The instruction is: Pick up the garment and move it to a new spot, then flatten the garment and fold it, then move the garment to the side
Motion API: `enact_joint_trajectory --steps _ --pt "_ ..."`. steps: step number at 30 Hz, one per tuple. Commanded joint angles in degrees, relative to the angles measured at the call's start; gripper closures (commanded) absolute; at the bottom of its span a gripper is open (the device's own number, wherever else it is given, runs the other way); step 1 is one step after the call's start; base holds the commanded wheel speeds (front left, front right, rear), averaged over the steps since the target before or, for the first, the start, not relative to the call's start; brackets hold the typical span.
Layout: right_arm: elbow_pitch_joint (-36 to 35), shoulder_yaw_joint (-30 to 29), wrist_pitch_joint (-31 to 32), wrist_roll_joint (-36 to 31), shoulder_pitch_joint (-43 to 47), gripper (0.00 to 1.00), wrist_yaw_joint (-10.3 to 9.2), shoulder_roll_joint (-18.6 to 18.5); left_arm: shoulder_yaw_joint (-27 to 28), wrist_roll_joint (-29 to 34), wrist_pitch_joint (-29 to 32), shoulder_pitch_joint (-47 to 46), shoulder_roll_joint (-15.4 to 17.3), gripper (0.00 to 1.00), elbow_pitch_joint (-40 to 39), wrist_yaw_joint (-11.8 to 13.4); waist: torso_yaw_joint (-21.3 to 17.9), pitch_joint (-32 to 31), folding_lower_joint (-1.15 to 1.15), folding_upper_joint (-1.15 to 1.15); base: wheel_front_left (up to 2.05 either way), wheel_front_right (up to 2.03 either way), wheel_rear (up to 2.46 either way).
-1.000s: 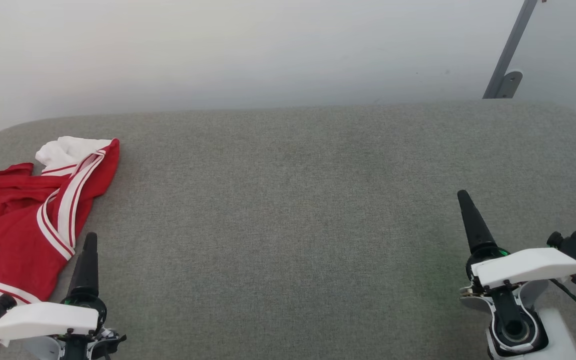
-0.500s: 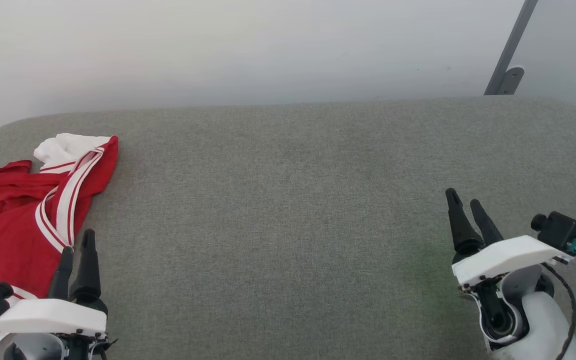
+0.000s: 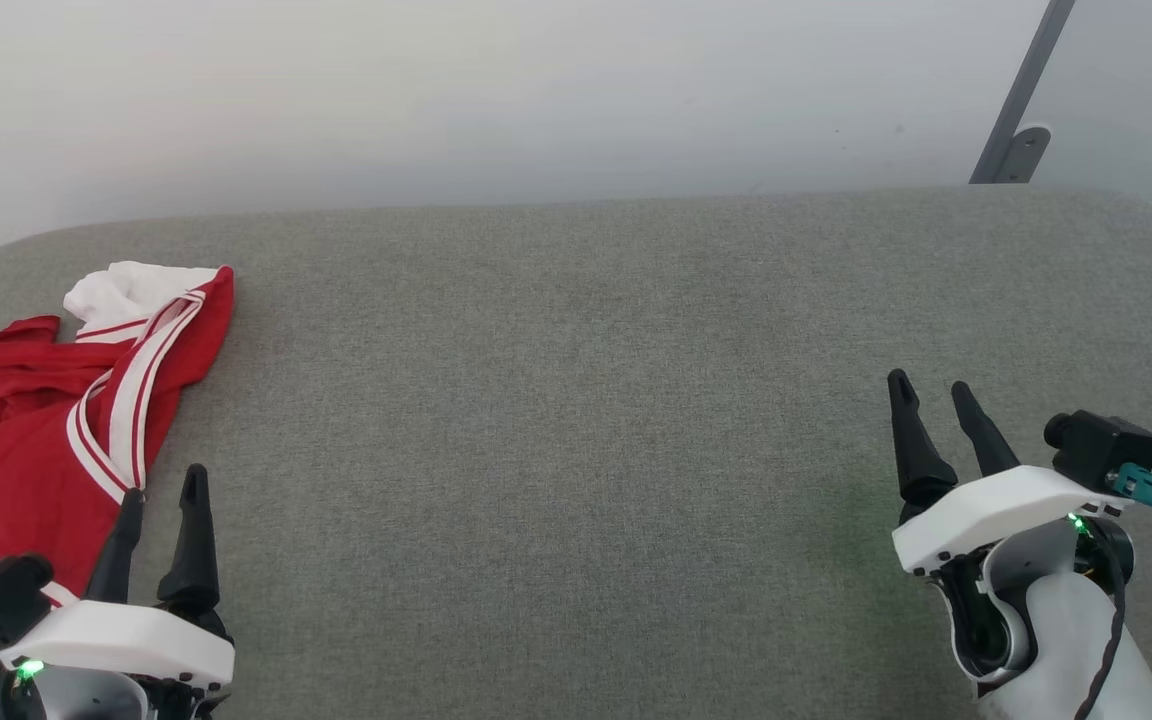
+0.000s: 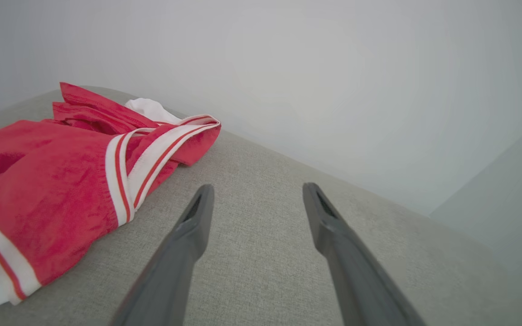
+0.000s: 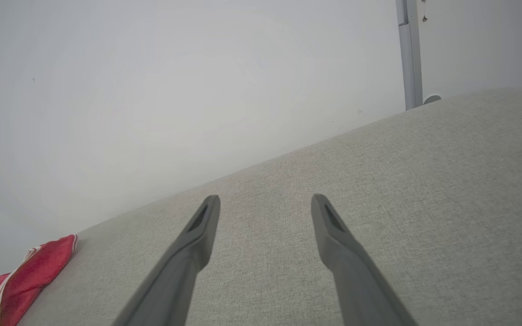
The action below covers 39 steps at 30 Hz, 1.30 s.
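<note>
Two empty grippers, fingers spread: left gripper [image 3: 164,483] near left, just beside the crumpled garment [image 3: 26,450] at the cushion's [image 3: 576,400] left edge; right gripper [image 3: 930,381] near right, well apart.

You can see only part of the garment [image 3: 26,440]. Left of your left end effector [image 3: 164,483], it runs off the left edge of the head view. Its near end is hidden behind that end effector's white body. It lies bunched up, so you cannot tell what is folded under. In the right wrist view, far left of the right end effector [image 5: 265,196], a red corner is cut by the edge. The gray pole [image 3: 1021,90] beyond it is cut off at the top.
</note>
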Motion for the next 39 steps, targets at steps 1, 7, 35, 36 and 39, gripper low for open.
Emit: enact_joint_trajectory --steps 1,7,35,36,39 --pt "-0.65 0.09 -0.74 -1.97 -1.61 0.00 0.19 -0.10 -0.17 1.76 -0.60 -0.08 0.71 0.00 -0.86 0.02 -0.01 0.03 0.00 0.00 0.00 0.00 0.00" --pt "-0.98 0.59 -1.84 -6.55 -1.57 0.00 0.22 -0.21 -0.92 6.02 -1.70 0.70 1.22 0.00 -1.36 0.27 -0.08 0.22 0.00 0.00 0.00 0.00 0.00" --pt "-2.14 -0.85 -6.13 -24.46 0.32 0.00 0.32 -0.39 -0.95 18.16 -5.93 2.23 1.57 0.00 -2.02 0.42 0.05 1.59 0.00 0.00 0.00 0.00 0.00" --pt "-2.05 -1.07 -6.27 -25.19 0.44 0.00 0.32 -0.41 -0.93 18.58 -6.05 2.23 1.59 0.00 -1.95 0.36 0.10 1.62 0.00 0.00 0.00 0.00 0.00" --pt "-1.97 -1.75 -6.67 -26.52 0.68 0.00 0.33 -0.38 -0.85 19.55 -6.44 2.41 1.62 0.00 -1.56 0.19 0.20 1.70 0.00 0.00 0.00 0.00 0.00"
